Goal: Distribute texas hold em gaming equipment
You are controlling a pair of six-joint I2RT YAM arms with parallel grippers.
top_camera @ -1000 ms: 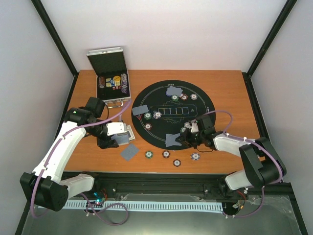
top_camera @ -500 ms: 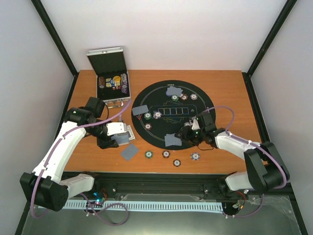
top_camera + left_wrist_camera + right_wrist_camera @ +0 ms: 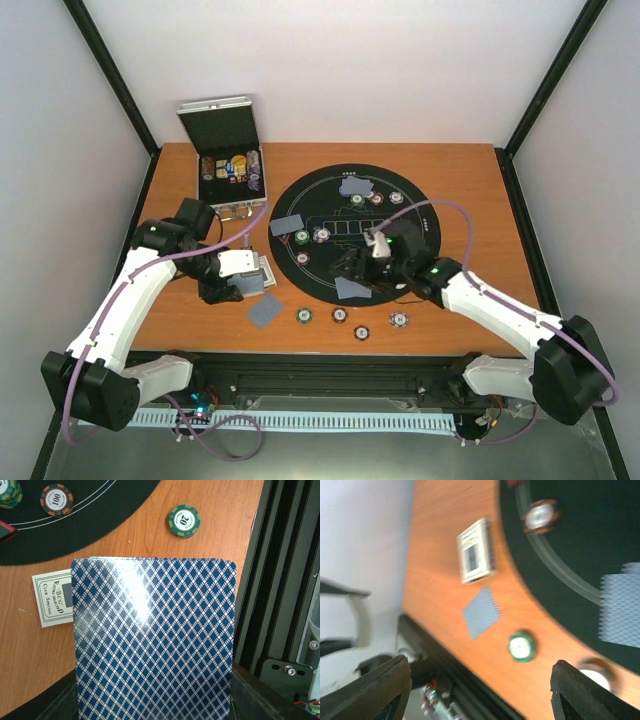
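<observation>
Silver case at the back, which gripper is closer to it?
Left. The left gripper, holding cards, is just in front of the silver case; the right gripper is over the black mat, farther to its right.

Orange-brown wood table [image 3: 470, 180] w/ white walls [image 3: 340, 70] on 3 sides, black frame posts [image 3: 112, 75] at back corners

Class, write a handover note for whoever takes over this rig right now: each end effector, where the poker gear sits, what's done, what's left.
Left end effector: shut on card deck.
Right end effector: open, empty, above the mat.
Dealt cards lie at three spots on the mat, one beside it.
Chips: several on mat, four on bare table.
Left: probably more dealing; case holds more chips.
</observation>
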